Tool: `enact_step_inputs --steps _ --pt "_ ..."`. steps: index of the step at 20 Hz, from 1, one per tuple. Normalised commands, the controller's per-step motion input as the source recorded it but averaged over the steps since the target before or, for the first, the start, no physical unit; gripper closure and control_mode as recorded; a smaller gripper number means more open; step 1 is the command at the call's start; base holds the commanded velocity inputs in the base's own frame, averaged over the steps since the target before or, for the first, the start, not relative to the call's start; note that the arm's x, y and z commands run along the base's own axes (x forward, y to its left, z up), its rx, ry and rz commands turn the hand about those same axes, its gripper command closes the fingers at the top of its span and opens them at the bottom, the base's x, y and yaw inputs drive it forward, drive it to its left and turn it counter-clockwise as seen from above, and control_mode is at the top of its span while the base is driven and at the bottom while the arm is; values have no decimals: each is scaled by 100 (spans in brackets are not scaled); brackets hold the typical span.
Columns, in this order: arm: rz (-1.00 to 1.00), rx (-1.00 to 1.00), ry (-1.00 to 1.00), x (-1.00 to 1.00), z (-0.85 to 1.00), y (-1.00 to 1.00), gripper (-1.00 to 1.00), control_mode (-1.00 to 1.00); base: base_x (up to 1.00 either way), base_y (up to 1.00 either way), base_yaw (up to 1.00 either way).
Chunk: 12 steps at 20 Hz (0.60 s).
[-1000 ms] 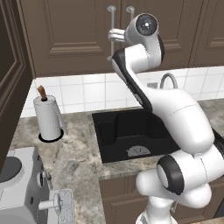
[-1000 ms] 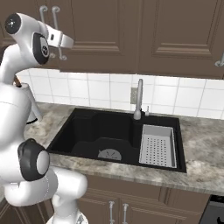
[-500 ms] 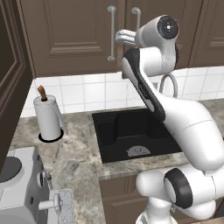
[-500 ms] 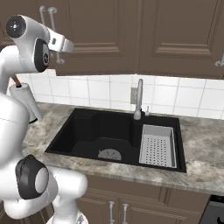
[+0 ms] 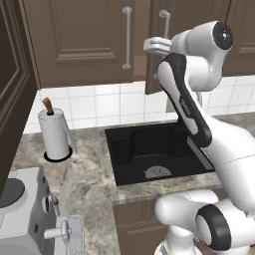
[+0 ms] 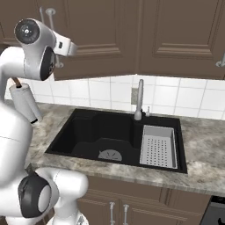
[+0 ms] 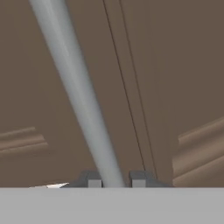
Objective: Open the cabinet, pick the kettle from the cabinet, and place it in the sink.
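A simulated kitchen: grey marbled counter [image 5: 84, 184] under white tiles, with the dark brown cabinet [image 5: 89, 40] on the wall above. The gripper [image 7: 114, 180] is up at the cabinet's right door, jaws narrow and clamped on that door's silver handle [image 7: 78, 96], which runs up between the two fingertips [image 7: 93, 180]. That door [image 5: 155, 74] stands swung slightly out from the cabinet front; the left door is flush. The black sink [image 6: 110, 138] lies below, a faucet [image 6: 139, 99] behind it and a perforated tray [image 6: 158, 147] in its right part. A paper-towel roll [image 5: 54, 133] stands left of the sink.
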Motion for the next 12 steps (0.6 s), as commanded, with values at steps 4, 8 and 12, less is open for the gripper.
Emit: enact_step_inputs --steps 4,8,12 --pt "16 2 0 -49 0 -8 100 -100 0 0 0" --pt "16 2 0 -49 0 -11 100 -100 0 0 0" --pt "17 3 -1 -50 0 -16 100 -100 0 0 0"
